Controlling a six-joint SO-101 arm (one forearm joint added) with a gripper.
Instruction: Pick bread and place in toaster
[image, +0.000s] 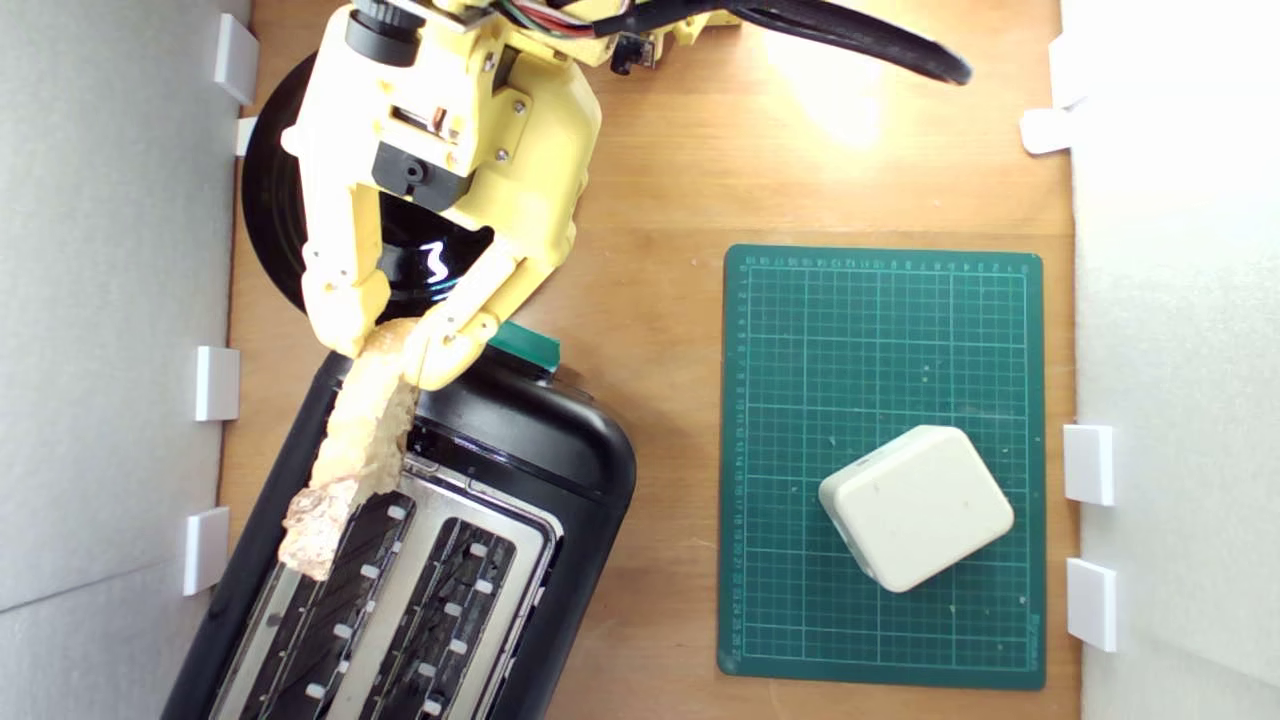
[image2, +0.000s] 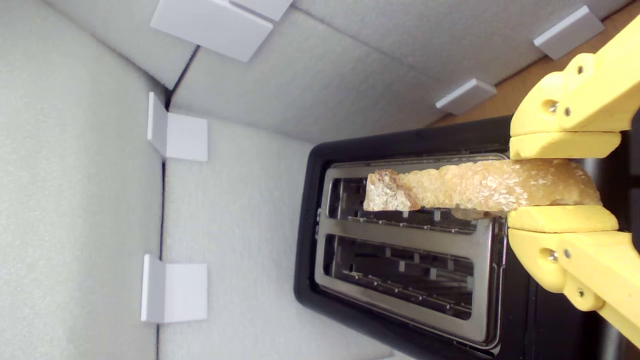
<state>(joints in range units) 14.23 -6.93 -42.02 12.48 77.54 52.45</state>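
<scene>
1. The bread (image: 352, 445) is a rough, porous, pale golden slice, seen edge-on, long and thin.
2. The yellow plastic gripper (image: 395, 352) pinches one end of it between nearly closed jaws, above the black toaster's (image: 560, 470) silver slotted top.
3. At 3 o'clock from the toaster, a cream block (image: 915, 505) sits on a green mat (image: 800, 330); a black plate (image: 270, 200) lies at 12.

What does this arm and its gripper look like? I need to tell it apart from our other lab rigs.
The arm is yellow plastic with rounded, printed-looking shells, black motor blocks set into it and small silver screws. A black knurled knob sits near its top, and black sleeving plus a few coloured wires run off along it. The gripper has two yellow fingers with flat pads and silver screws at their joints.
</scene>
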